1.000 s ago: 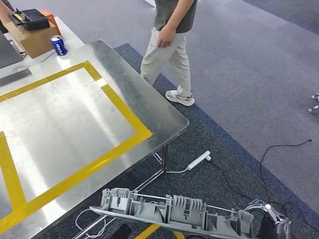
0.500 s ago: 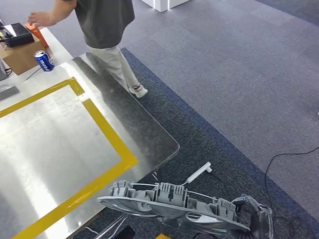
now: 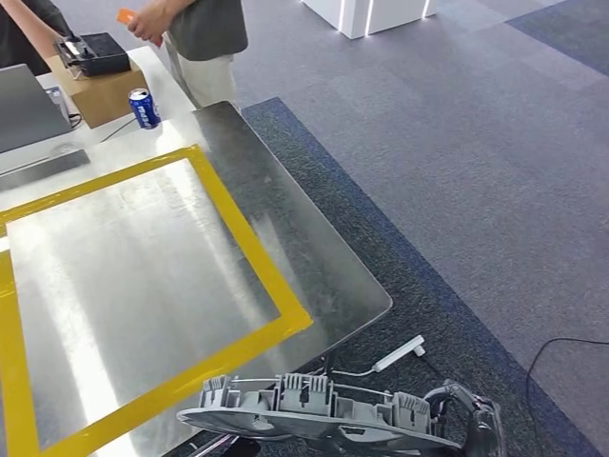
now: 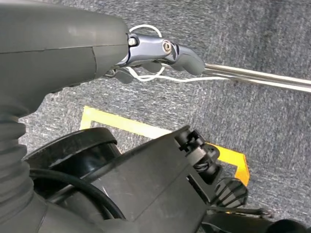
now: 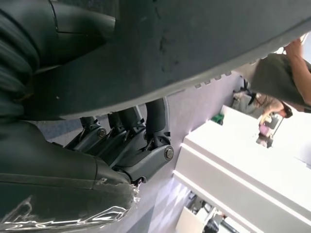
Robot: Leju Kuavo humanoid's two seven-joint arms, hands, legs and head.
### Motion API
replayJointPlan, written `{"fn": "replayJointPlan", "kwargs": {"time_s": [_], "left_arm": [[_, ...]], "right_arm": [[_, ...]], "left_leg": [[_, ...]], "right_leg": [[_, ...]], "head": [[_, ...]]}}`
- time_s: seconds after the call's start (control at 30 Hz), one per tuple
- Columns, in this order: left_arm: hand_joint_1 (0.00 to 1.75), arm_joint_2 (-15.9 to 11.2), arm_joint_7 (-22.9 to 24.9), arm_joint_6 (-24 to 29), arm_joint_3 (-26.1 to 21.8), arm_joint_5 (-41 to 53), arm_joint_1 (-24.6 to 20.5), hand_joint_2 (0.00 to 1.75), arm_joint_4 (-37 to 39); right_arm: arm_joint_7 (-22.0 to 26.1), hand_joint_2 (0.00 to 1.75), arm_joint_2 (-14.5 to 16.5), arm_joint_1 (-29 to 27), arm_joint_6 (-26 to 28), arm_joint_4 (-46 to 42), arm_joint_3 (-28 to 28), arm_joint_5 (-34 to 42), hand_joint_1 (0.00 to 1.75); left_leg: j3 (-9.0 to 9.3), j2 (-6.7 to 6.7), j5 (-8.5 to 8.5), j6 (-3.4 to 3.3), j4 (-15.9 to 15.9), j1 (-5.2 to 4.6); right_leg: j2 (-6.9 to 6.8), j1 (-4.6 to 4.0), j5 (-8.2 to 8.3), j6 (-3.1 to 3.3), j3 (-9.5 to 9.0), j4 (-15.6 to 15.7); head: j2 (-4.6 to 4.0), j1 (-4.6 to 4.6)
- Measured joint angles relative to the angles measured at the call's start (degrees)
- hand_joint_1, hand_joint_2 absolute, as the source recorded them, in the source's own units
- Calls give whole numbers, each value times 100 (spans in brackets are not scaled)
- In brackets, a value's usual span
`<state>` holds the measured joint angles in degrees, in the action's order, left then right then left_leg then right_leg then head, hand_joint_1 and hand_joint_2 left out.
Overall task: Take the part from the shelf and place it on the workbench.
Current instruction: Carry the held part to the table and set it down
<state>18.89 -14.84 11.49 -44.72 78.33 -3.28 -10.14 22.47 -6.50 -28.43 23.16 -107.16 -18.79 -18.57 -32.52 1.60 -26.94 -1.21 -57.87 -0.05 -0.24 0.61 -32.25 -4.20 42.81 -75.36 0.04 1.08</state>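
Note:
The part (image 3: 316, 409) is a long grey ribbed plastic moulding, held level just below the workbench's near edge. My right hand (image 3: 478, 428) grips its right end. In the right wrist view the fingers (image 5: 146, 141) wrap under the part's dark underside (image 5: 183, 43). The workbench (image 3: 316, 257) is a steel-topped table with a yellow tape rectangle (image 3: 247, 243) marked on it. My left hand (image 4: 110, 53) hangs low over the carpet with its fingers (image 4: 176, 51) stretched out and nothing in them.
A person (image 3: 194, 29) stands at the bench's far end holding an orange item, near a blue can (image 3: 145, 108), a cardboard box (image 3: 101, 90) and a laptop (image 3: 25, 109). A white power strip (image 3: 399, 353) and cables lie on the carpet to the right.
The whole view has shifted, so the camera moved. The bench now sits more centred ahead, the part hangs nearer its front edge, and the person has walked to the far end.

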Motion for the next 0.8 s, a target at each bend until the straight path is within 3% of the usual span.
{"fn": "replayJointPlan", "kwargs": {"time_s": [0.03,0.07,0.13,0.2,0.27,0.3,0.37,0.43,0.47,0.5,0.53,0.6,0.63,0.7,0.73,0.8], "left_arm": [[0,-1,0,1,0,5,0,175,0],[0,0,1,1,1,7,-1,175,0],[0,2,3,1,4,11,-3,175,0],[0,0,8,-2,10,15,-4,175,0],[0,-7,13,-6,15,17,1,175,0],[0,-10,16,-8,19,19,3,175,0],[0,-14,21,-8,31,19,1,175,0],[0,-16,24,-10,40,23,-2,175,0],[0,-17,25,-14,43,27,-2,175,0],[0,-19,25,-19,43,32,-2,175,0],[0,-20,26,-25,44,39,-1,175,0],[0,-23,20,-38,46,56,-1,175,0],[0,-22,6,-48,50,69,-3,175,0],[0,-20,-28,-78,71,97,-7,175,0],[0,-19,-39,-94,82,109,-4,175,0],[0,-19,-44,-111,94,123,14,175,0]], "right_arm": [[-21,175,-22,4,4,15,-14,6,175],[-44,175,-45,8,11,28,-26,9,175],[-108,175,-100,17,29,42,-50,-3,175],[-227,175,-169,29,90,46,-85,-59,175],[-379,175,-272,39,185,48,-136,-149,175],[-440,175,-328,46,223,48,-160,-185,175],[-510,175,-407,57,279,48,-205,-229,175],[-586,175,-464,63,347,48,-261,-276,175],[-648,175,-502,72,396,48,-294,-329,175],[-728,175,-549,90,455,48,-331,-405,175],[-814,175,-607,118,514,48,-369,-492,175],[-1000,175,-737,186,610,28,-437,-683,175],[-1116,175,-824,215,641,-8,-465,-803,175],[-1404,175,-1068,280,686,-156,-506,-1074,175],[-1541,175,-1231,325,689,-259,-521,-1175,175],[-1737,175,-1545,429,656,-478,-519,-1256,175]], "left_leg": [[11,69,-3,-2,-1,-5],[26,144,-6,-1,-1,-6],[46,285,-21,18,-9,-9],[33,398,-24,70,-14,-4],[11,495,-10,135,7,13],[5,479,-23,164,4,15],[-115,263,-215,220,-243,-3],[-461,-4,-589,265,-930,-2],[-649,-55,-733,283,-1293,5],[-773,-78,-778,297,-1523,11],[-793,-94,-707,310,-1543,18],[-499,-221,-328,326,-966,32],[-286,-409,-162,333,-552,31],[-26,-649,-10,287,-45,21],[-9,-671,-12,249,21,10],[-26,-506,5,155,20,6]], "right_leg": [[15,-3,88,16,-38,70],[49,-4,261,36,-186,354],[244,12,567,80,-604,1156],[388,19,633,110,-836,1573],[328,7,623,149,-874,1613],[271,11,633,180,-887,1634],[143,33,652,249,-913,1690],[2,37,649,291,-918,1707],[-75,37,646,296,-917,1707],[-152,37,641,297,-917,1707],[-227,40,638,293,-920,1706],[-359,46,627,265,-939,1704],[-416,31,613,234,-952,1690],[-515,-3,589,156,-979,1672],[-570,-14,582,119,-995,1672],[-639,6,560,48,-1034,1685]], "head": [[0,-1],[0,0],[0,-1],[0,-5],[0,-7],[0,-7],[0,-45],[0,-87],[0,-89],[0,-90],[0,-89],[0,-90],[0,-100],[1,-107],[1,-108],[0,-94]]}}
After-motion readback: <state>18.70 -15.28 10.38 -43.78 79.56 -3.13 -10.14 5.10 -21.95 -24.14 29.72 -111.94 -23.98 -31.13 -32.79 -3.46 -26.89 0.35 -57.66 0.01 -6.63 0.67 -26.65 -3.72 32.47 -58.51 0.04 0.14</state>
